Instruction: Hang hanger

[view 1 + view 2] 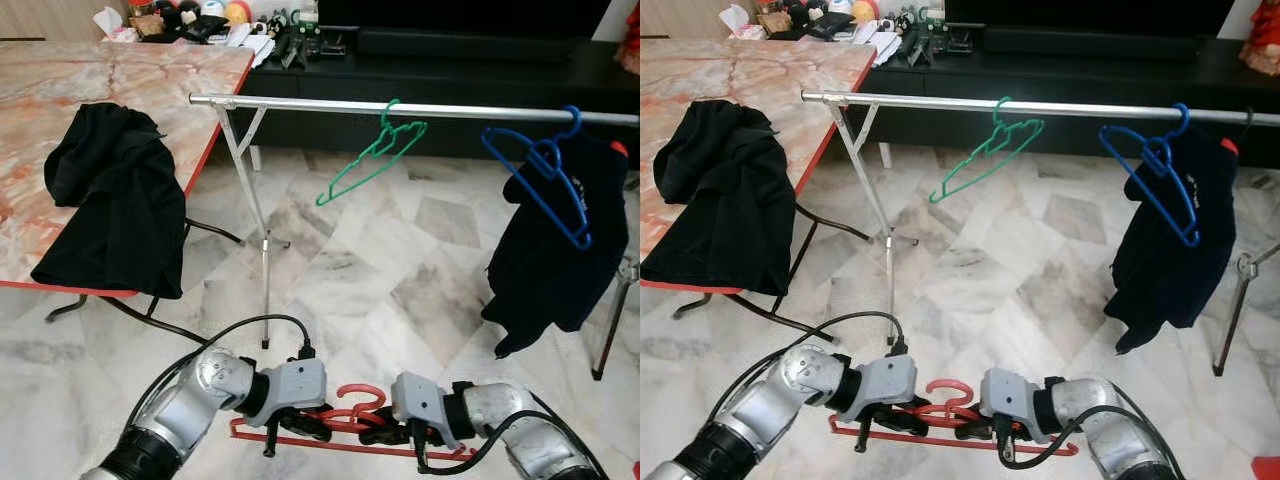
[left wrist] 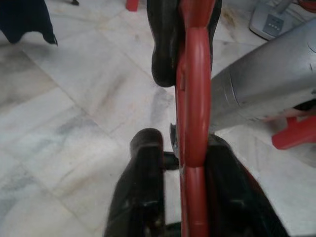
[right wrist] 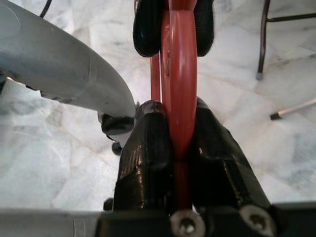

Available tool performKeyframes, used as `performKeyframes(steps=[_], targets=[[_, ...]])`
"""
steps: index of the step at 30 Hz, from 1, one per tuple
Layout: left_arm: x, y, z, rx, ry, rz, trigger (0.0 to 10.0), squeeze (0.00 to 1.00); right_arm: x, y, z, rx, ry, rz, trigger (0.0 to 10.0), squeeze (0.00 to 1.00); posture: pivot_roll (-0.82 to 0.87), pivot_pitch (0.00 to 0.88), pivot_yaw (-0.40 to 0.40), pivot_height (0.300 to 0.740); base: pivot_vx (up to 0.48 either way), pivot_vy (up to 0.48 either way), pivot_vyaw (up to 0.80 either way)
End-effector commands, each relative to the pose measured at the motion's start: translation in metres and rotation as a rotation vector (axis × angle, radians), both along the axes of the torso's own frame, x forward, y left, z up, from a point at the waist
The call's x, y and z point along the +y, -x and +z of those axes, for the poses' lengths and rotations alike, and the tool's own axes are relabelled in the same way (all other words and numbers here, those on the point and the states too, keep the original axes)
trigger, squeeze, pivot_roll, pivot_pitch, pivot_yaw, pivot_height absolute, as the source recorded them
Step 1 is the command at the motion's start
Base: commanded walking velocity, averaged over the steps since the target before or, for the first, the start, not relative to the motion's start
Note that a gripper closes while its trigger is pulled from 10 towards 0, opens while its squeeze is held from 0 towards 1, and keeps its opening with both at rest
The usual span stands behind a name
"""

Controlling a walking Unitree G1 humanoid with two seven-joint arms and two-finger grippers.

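Observation:
A red hanger is held low over the floor in front of me, hook up, between both grippers. In the right wrist view my right gripper is shut tight on the hanger's red bar. My left gripper straddles the same bar. One finger touches the bar, while a gap shows between it and the other finger. In the left eye view the left gripper and right gripper face each other. Higher up, ahead of me, runs the silver clothes rail.
A green hanger hangs empty mid-rail. A blue hanger hangs empty at the right, in front of a dark garment. The rack's leg stands ahead left. A marble table with a black cloth is on the left.

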State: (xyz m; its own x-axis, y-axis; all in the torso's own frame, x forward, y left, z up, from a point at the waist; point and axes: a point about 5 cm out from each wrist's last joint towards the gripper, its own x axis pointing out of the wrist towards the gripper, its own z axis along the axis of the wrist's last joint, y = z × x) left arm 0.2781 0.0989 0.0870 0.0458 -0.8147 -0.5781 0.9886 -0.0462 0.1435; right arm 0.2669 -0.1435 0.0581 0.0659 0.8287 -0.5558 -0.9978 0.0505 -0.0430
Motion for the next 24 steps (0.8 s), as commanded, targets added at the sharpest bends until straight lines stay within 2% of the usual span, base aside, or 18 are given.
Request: performKeyframes(steps=[1, 6, 7, 11, 12, 17, 20, 22, 24], targets=[[0.006, -0.007, 0.015, -0.032, 0.041, 0.018, 10.0, 1.0, 0.005, 0.013, -0.015, 0.058, 0.048, 0.063, 0.0, 0.0, -0.08, 0.204, 0.054, 0.74, 0.0, 0.0, 0.0], [0.021, -0.006, 0.018, 0.025, 0.06, 0.041, 10.0, 1.0, 0.006, 0.019, -0.018, 0.071, 0.06, 0.082, 0.0, 0.0, -0.1, 0.197, 0.066, 0.74, 0.0, 0.0, 0.0], [0.03, -0.007, 0.019, 0.049, 0.067, 0.061, 10.0, 1.0, 0.005, 0.019, -0.018, 0.072, 0.06, 0.078, 0.0, 0.0, -0.1, 0.197, 0.073, 0.74, 0.0, 0.0, 0.0], [0.046, -0.012, 0.024, 0.08, 0.09, 0.118, 10.0, 1.0, 0.005, 0.019, -0.019, 0.077, 0.063, 0.074, 0.0, 0.0, -0.11, 0.189, 0.088, 0.74, 0.0, 0.0, 0.0], [0.046, -0.012, 0.024, 0.08, 0.09, 0.118, 10.0, 1.0, 0.005, 0.019, -0.019, 0.077, 0.063, 0.074, 0.0, 0.0, -0.11, 0.189, 0.088, 0.74, 0.0, 0.0, 0.0], [0.067, -0.022, 0.035, 0.103, 0.183, 0.243, 10.0, 1.0, 0.006, 0.021, -0.022, 0.08, 0.08, 0.086, 0.0, 0.0, -0.13, 0.182, 0.105, 0.74, 0.0, 0.0, 0.0], [0.086, -0.02, 0.036, 0.145, 0.252, 0.341, 10.0, 1.0, 0.004, 0.022, -0.021, 0.084, 0.082, 0.086, 0.0, 0.0, -0.14, 0.176, 0.107, 0.74, 0.0, 0.0, 0.0], [0.091, -0.02, 0.035, 0.152, 0.273, 0.37, 10.0, 1.0, 0.004, 0.022, -0.021, 0.086, 0.084, 0.086, 0.0, 0.0, -0.14, 0.175, 0.108, 0.74, 0.0, 0.0, 0.0], [0.102, -0.02, 0.035, 0.176, 0.337, 0.456, 10.0, 1.0, 0.003, 0.022, -0.022, 0.089, 0.09, 0.089, 0.0, 0.0, -0.14, 0.173, 0.114, 0.74, 0.0, 0.0, 0.0]])
